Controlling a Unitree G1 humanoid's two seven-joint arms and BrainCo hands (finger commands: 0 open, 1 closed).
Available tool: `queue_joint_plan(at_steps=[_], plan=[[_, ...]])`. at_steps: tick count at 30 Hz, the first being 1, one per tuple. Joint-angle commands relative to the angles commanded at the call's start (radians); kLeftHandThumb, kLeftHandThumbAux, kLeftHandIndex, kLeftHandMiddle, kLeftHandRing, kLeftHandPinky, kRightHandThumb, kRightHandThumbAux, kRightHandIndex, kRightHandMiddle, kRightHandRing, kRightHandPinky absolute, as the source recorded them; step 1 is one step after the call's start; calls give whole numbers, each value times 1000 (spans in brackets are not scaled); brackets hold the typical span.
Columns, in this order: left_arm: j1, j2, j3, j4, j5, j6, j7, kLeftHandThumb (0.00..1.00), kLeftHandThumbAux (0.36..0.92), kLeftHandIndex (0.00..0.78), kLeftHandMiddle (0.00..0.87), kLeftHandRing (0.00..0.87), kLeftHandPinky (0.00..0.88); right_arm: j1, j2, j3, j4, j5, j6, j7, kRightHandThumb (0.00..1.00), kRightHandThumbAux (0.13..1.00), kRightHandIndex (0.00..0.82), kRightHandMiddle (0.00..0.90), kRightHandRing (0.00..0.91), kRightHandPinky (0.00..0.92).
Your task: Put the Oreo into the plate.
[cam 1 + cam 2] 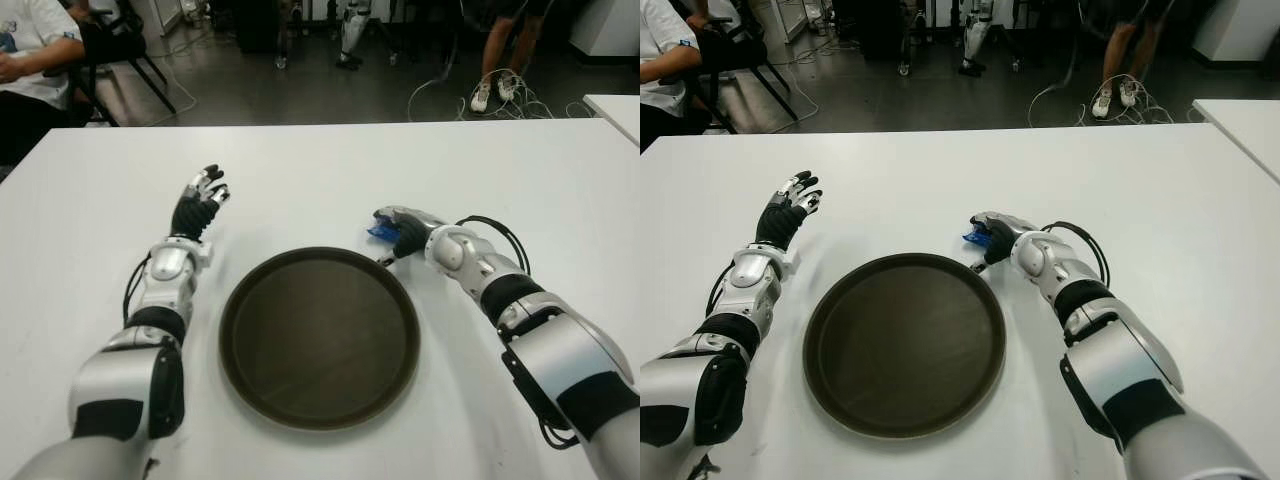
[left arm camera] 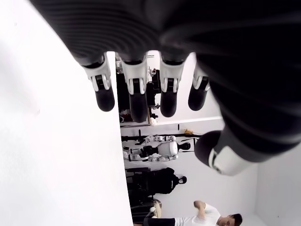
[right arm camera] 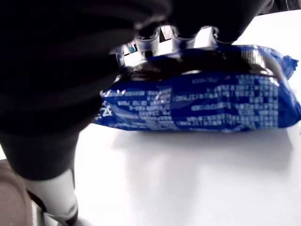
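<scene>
Two hands show over the white desk (image 1: 300,170), with the round dark plate (image 1: 319,337) lying between the forearms, nearer the desk's near edge than its far edge. Bare desk runs wide on all sides of the plate, most of all toward the far edge and the right corner. The right hand (image 1: 400,232) shows just beyond the plate's far-right rim, palm down over the blue Oreo packet (image 3: 202,106). The packet lies on the desk, outside the plate and close to its rim. In the right wrist view the fingers (image 3: 186,35) curl over the packet's top, touching it, while its underside looks to sit on the desk. The left hand (image 1: 200,205) shows left of the plate, toward the far edge, fingers (image 2: 104,92) extended and slightly apart, holding nothing.
</scene>
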Motion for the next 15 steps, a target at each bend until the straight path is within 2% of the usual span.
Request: queue_joint_plan(at_steps=[10, 15], plan=[[1, 0, 1, -3, -3, -5, -4, 71, 637, 52, 114, 96, 83, -4, -14, -11, 2, 9, -7, -23, 0, 761, 77, 94, 83, 72], [1, 1, 3, -2, -5, 0, -3, 72, 625, 50, 112, 98, 85, -4, -22, -19, 9, 17, -9, -44, 0, 779, 91, 118, 107, 91]])
